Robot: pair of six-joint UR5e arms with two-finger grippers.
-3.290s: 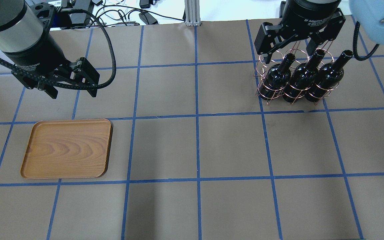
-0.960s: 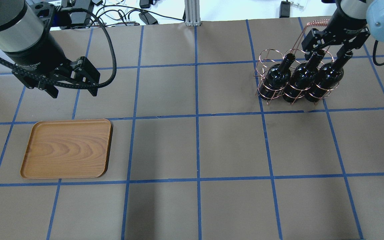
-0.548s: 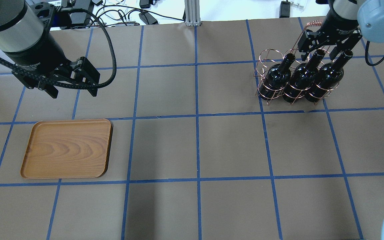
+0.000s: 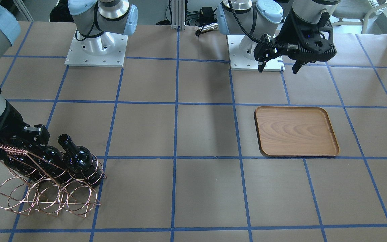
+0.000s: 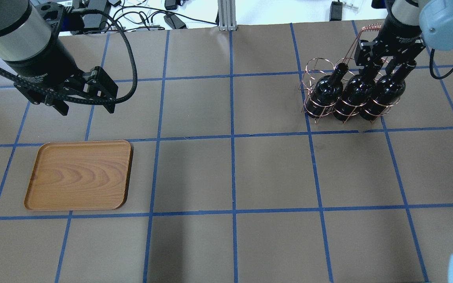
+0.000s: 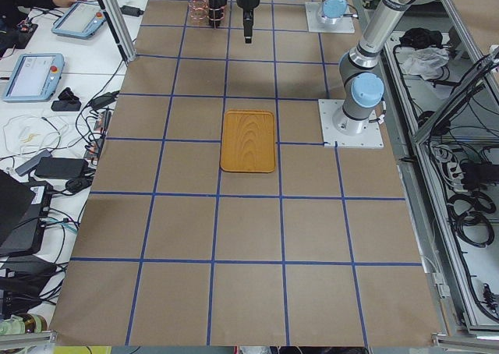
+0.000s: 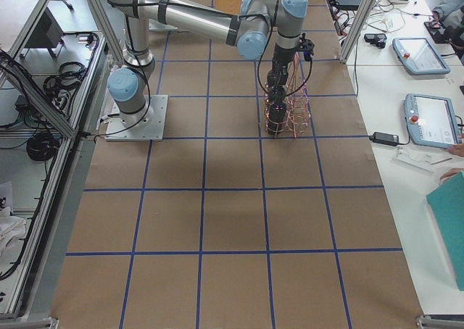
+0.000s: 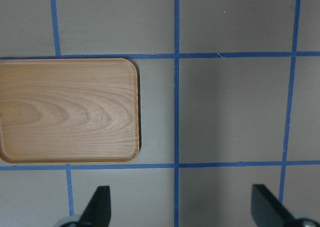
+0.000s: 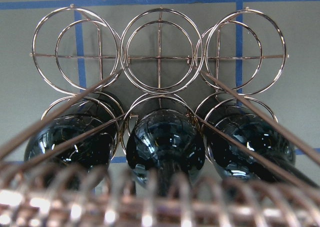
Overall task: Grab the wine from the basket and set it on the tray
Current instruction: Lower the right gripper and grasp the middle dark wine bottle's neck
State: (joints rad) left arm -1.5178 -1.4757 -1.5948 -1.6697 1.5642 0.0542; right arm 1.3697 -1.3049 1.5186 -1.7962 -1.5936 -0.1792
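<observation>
Three near-black wine bottles lie side by side in the copper wire basket at the far right. Their necks point up and away. My right gripper is closing, low over the necks. Its fingers straddle the basket's coiled handle. The right wrist view shows the middle bottle straight ahead, empty rings beyond it, and no fingers. The wooden tray lies empty at the near left. My left gripper hangs open and empty above the table behind the tray.
The brown table top carries a grid of blue tape. Cables and an aluminium post sit past the far edge. The two arm bases stand at the robot's side. Operators' tablets lie on side tables.
My right gripper has swung from above the basket to behind the necks and come down onto the basket's coiled handle. The bottles, basket, tray and left arm have not moved.
</observation>
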